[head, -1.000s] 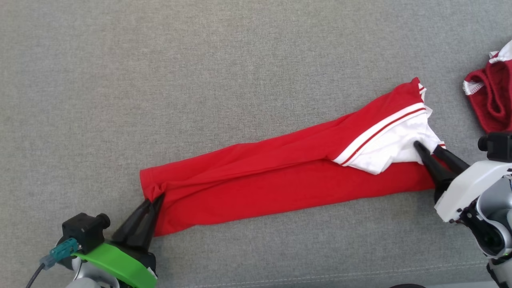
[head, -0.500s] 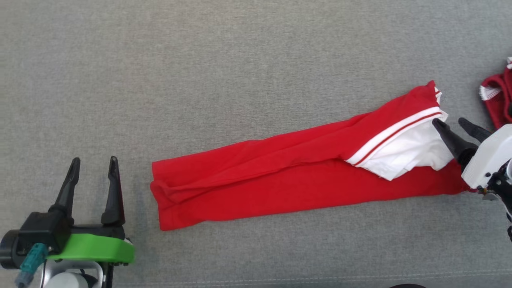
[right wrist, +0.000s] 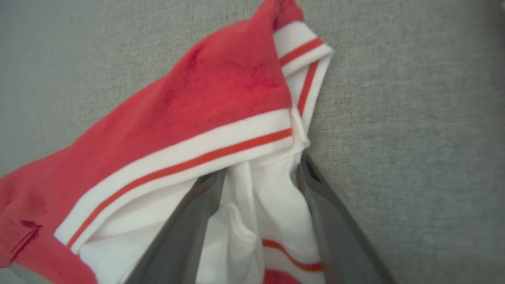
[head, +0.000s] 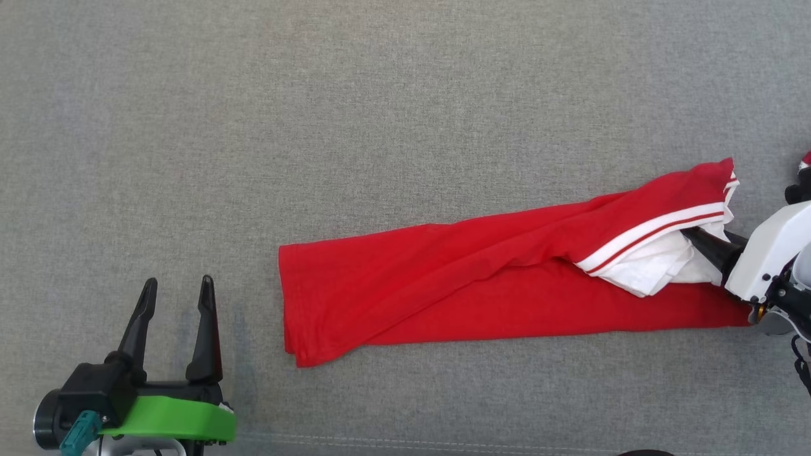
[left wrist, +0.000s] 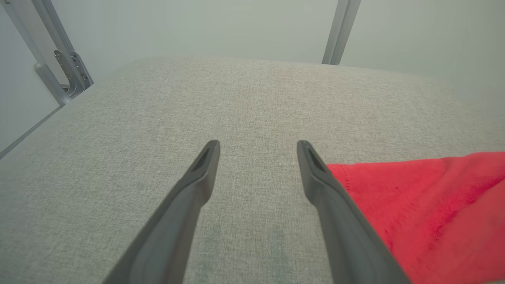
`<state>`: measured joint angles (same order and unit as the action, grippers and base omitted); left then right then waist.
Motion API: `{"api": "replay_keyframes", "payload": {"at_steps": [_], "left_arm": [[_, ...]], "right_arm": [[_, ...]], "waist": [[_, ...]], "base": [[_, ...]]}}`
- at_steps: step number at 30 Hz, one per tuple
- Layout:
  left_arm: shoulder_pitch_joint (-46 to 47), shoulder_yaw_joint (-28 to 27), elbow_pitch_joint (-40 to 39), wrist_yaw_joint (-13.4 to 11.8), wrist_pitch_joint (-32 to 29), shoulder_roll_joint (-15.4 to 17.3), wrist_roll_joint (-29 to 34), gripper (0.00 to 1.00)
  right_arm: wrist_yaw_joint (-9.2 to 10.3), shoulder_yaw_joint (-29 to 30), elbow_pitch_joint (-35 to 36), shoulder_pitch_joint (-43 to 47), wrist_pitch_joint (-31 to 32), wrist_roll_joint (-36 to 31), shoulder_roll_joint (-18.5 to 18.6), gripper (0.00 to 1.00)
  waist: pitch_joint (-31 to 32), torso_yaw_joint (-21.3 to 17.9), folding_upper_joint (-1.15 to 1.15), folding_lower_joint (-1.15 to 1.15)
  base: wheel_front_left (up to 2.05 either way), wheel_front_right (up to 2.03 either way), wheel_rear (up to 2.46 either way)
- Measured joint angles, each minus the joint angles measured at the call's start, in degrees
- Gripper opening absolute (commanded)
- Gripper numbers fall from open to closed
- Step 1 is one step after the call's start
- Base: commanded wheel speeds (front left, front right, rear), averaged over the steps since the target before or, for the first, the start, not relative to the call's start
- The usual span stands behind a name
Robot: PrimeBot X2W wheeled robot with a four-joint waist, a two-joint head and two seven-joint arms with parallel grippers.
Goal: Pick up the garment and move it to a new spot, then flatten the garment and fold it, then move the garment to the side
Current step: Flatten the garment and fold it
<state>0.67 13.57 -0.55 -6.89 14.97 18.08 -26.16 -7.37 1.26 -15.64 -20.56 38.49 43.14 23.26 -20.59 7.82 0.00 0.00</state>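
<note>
The garment [head: 481, 291] lies on the grey cushion as a long, narrow red strip, running from centre left to the right edge. A white band with a thin red stripe and a bunched white panel sit at its right end [right wrist: 185, 157]. My left gripper [head: 178, 285] is open at the lower left, a short way left of the garment's left end and apart from it. Its fingers [left wrist: 258, 144] have nothing between them, and red cloth [left wrist: 426, 205] lies beside the right one. My right gripper [head: 708, 235] is open at the garment's right end. White cloth lies loose between its spread fingers [right wrist: 262, 169], and one fingertip is tucked under the band.
A darker red piece [head: 805, 162] peeks in at the right edge, just beyond my right arm. A stitched seam [head: 443, 443] runs along the cushion's near edge. In the left wrist view, metal frame bars [left wrist: 59, 67] and a post [left wrist: 339, 31] stand past the cushion's far edge.
Both grippers were shut on the garment's ends and have opened. The left one has drawn back to the left, away from the cloth. The left end now lies flatter. The head camera has shifted.
</note>
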Motion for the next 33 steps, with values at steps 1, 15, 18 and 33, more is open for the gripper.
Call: {"api": "replay_keyframes", "payload": {"at_steps": [1, 15, 18, 33], "left_arm": [[-0.3, -0.5, 0.5, 0.6, 0.0, -0.5, 0.4, 1.00], [-1.1, -4.5, 6.5, 8.5, 0.0, -7.7, 3.6, 1.00], [-1.1, -5.3, 7.3, 9.7, 0.0, -8.9, 4.5, 1.00], [1.4, -6.1, 11.2, 12.9, 0.0, -12.0, 8.1, 1.00]], "right_arm": [[-0.01, 0.0, 0.4, 0.2, 0.7, 1.9, -0.1, 0.00], [-0.11, 18.7, -0.8, -1.6, 8.5, -1.5, 9.1, 0.00], [-0.11, 19.6, 5.1, -2.0, 13.4, 2.0, 6.5, 0.00], [-0.11, -4.2, 29.3, 2.8, 19.1, -4.1, -16.1, 0.00]], "waist": [[0.3, 0.1, 0.00, 0.00], [4.9, 0.6, 0.00, 0.00], [5.7, 1.1, 0.00, 0.00], [4.7, 0.5, 0.00, 0.00]], "base": [[0.00, 0.00, 0.00], [0.00, 0.00, 0.00], [0.00, 0.00, 0.00], [0.00, 0.00, 0.00]]}}
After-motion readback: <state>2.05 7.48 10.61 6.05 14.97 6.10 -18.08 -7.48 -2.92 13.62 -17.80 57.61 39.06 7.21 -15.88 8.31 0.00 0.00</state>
